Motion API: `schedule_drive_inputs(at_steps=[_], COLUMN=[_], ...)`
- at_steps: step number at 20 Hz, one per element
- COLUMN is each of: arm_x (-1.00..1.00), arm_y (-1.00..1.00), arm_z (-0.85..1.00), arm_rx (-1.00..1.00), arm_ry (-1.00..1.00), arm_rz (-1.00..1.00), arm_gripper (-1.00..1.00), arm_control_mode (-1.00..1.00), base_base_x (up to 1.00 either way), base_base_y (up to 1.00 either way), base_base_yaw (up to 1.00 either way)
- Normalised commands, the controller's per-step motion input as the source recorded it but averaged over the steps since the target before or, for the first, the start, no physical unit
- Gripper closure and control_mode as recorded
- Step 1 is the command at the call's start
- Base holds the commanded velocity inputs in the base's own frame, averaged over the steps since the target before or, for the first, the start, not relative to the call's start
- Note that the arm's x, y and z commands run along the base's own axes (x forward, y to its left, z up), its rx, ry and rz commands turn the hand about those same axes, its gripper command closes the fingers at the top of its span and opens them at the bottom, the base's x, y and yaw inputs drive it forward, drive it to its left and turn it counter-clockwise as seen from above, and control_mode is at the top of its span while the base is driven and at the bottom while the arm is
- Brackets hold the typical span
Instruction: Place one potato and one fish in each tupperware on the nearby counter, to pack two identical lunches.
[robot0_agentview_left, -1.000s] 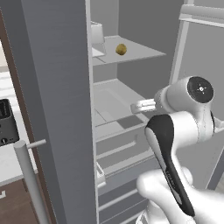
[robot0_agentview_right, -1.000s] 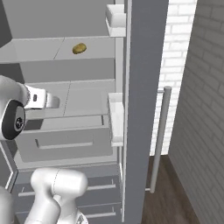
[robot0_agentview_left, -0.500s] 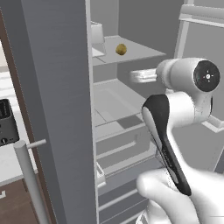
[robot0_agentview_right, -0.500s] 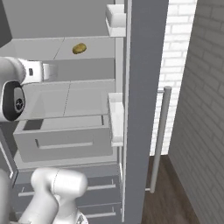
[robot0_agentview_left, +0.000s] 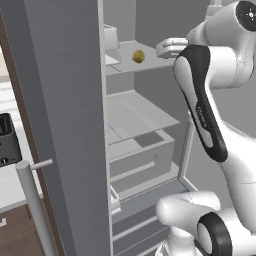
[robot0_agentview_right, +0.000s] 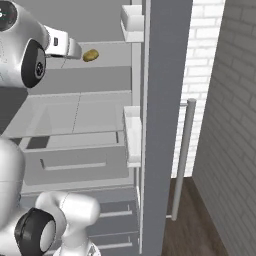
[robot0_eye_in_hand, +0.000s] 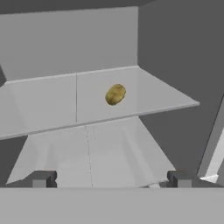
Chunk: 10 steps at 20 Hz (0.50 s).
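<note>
Potato (robot0_eye_in_hand: 115, 94) centre frame: matt, mottled yellow-brown skin. Shelf (robot0_eye_in_hand: 52, 103) under it: smooth pale grey, faintly glossy, looks like glass or plastic. Door handle (robot0_agentview_right: 182, 155) right of centre: smooth grey metal look. Brick wall (robot0_agentview_right: 227, 95) far right: rough, matt.

Kitchen: open fridge (robot0_agentview_left: 65, 100), shelves, drawers

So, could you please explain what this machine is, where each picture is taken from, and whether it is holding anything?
It is a white robot arm on a driving base, facing an open fridge. Two pictures come from cameras on the base, behind the arm to its left and right. The third looks along the gripper; its two dark fingertips stand wide apart with nothing between them. A potato lies alone on the upper glass shelf, ahead of the gripper and not touched. Below sit another shelf and a drawer.
</note>
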Motion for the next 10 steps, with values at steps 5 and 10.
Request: schedule_drive_inputs(at_steps=[5,10], arm_x=[0.73,0.91], arm_y=[0.00,0.08], arm_z=[-0.21,-0.23], arm_rx=[-0.02,0.00], arm_ry=[0.05,0.00], arm_rz=[-0.03,-0.04], arm_gripper=[-1.00,-1.00], arm_control_mode=[-1.00,-1.00], base_base_x=[0.00,0.00], base_base_y=[0.00,0.00], base_base_yaw=[0.00,0.00])
